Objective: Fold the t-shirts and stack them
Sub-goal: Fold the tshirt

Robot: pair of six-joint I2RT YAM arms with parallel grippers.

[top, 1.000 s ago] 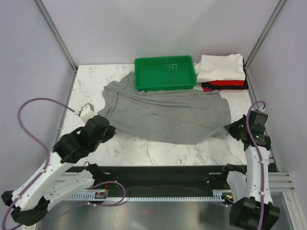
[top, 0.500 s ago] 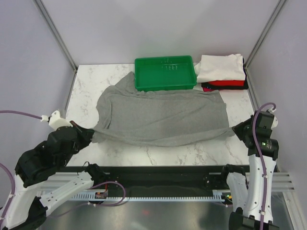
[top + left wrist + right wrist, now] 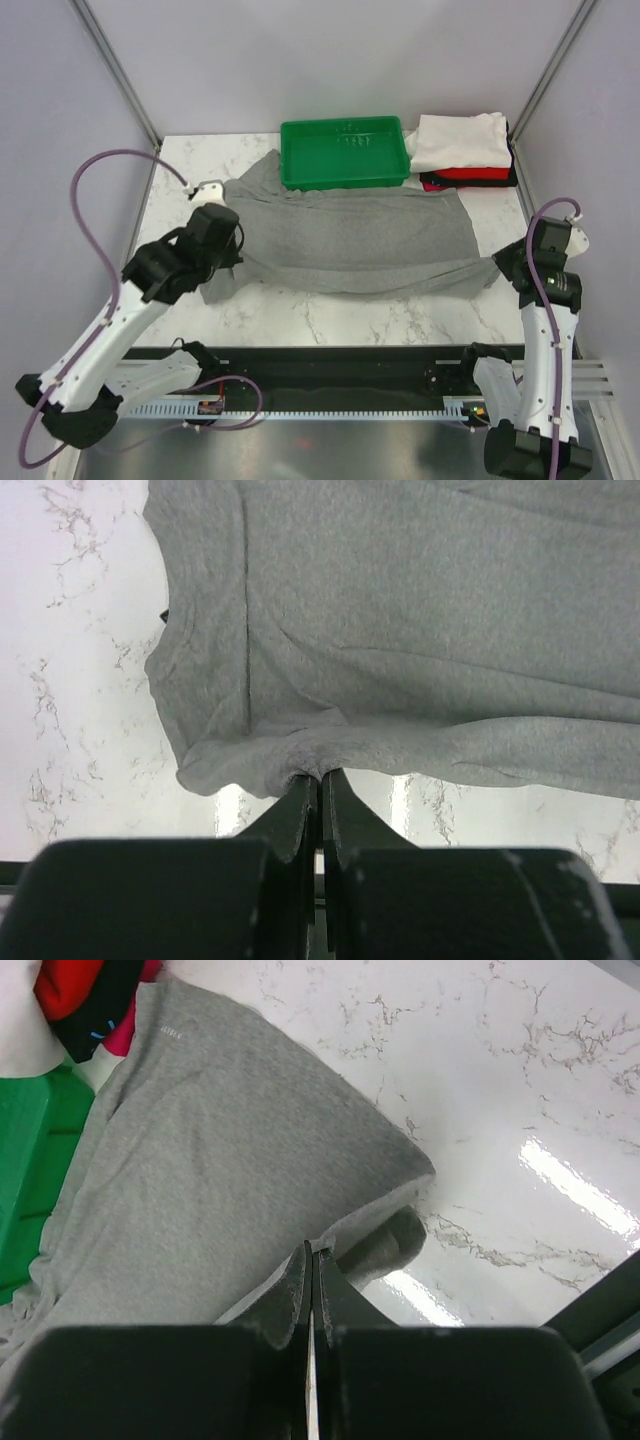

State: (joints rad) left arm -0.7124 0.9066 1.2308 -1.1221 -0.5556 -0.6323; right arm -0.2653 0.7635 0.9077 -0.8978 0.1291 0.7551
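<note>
1. The grey t-shirt [image 3: 350,238] lies across the middle of the marble table [image 3: 330,312], its long axis running left to right, pulled out between the two grippers.
2. The left gripper [image 3: 319,776] has its jaws pressed together on a bunched fold of the shirt's near-left edge. A lobe of cloth droops just left of the pinch.
3. The right gripper [image 3: 309,1250] is likewise clamped on the cloth, at the near-right corner, where the hem rolls under into a small tube.
4. The shirt's far-left part reaches up beside the green tray [image 3: 345,152] and touches its near wall (whether it laps over the rim cannot be told).
5. Its far-right corner ends just short of the folded pile in the far-right corner of the table: white shirt [image 3: 460,140] on top, red shirt [image 3: 468,174] under it, then a black shirt [image 3: 497,183], crimson cloth at the bottom.
6. Which end holds the collar is hard to make out, as no neck opening shows in any view.
7. From above, the left arm covers its own fingertips and the cloth they hold. In the right wrist view the pile is cut off at the top-left corner.
</note>
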